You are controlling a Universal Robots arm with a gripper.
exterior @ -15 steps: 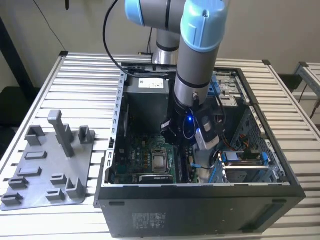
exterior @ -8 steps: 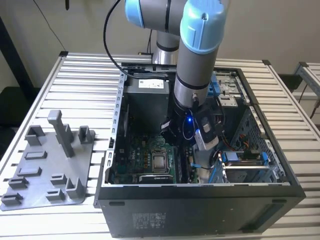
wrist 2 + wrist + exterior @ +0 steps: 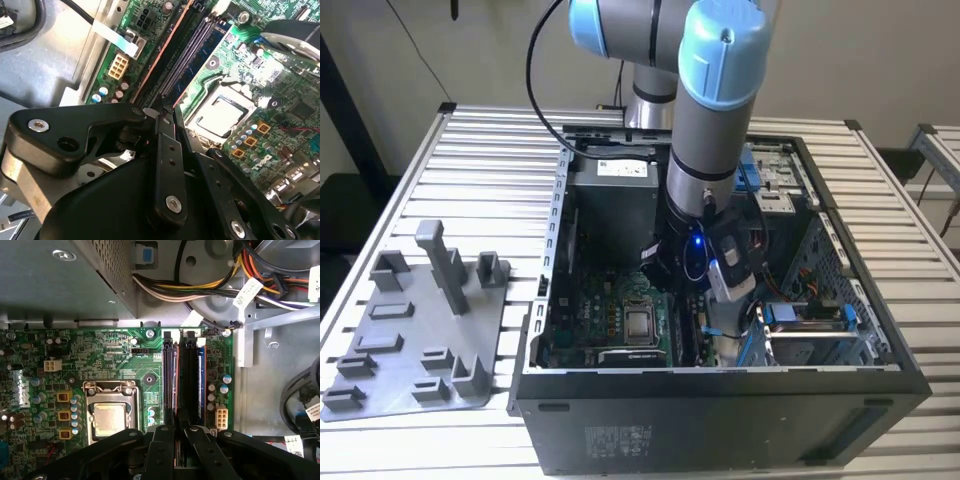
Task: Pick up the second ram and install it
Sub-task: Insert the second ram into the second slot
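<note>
Even daylight, dim case interior, glare on motherboard (image 3: 280,75).

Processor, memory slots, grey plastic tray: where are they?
Processor (image 3: 109,421): first wrist view, middle of its metal lid.
Memory slots (image 3: 170,380): first wrist view, midway along one black slot.
Grey tray (image 3: 415,330): exterior view, bare patch of its flat base.

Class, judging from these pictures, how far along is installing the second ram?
Done: the gripper is inside the computer case, directly over the memory slots. In hand: whether it grips the second ram is unclear. Left: seating is unconfirmed; a blue strip runs along one slot.
</note>
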